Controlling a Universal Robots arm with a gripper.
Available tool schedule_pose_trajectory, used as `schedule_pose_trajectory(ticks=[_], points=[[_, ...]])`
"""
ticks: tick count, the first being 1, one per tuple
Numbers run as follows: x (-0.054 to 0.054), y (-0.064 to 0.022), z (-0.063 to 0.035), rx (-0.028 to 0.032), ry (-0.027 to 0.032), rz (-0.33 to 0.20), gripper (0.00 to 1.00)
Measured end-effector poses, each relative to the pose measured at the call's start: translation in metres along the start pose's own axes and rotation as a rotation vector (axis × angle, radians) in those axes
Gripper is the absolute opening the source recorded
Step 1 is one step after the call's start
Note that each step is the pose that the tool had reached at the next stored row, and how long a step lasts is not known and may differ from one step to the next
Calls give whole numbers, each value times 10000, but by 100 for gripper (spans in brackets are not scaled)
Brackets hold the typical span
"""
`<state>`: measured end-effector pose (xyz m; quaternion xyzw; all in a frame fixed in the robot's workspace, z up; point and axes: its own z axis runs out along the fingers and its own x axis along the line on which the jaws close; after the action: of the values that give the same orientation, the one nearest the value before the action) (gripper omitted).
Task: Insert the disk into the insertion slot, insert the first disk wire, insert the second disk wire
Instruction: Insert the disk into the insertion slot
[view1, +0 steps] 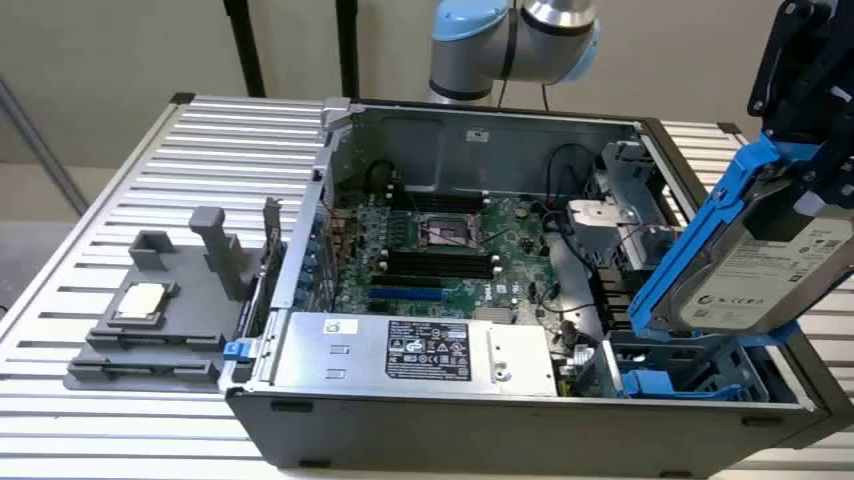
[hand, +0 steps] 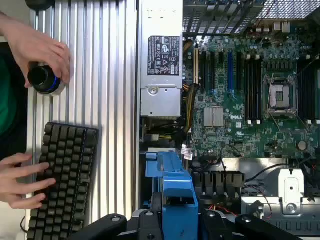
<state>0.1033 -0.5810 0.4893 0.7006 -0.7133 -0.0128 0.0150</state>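
Disk (view1: 767, 265) in gripper (hand: 177, 212) — keyboard (hand: 62, 180) (wrist view)

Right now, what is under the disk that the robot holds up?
The insertion slot sits open below the tilted disk. The disk covers part of the slot, so that part is hidden.

I'm holding the disk (view1: 771, 268): smooth silver metal, glossy blue plastic carrier (view1: 694, 240). Table (view1: 227, 130) is showing ribbed matt metal.
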Motion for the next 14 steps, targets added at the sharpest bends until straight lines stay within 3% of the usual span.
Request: schedule_pose_trajectory(ticks=[14], points=[[0, 0, 4, 0, -5, 0, 32]])
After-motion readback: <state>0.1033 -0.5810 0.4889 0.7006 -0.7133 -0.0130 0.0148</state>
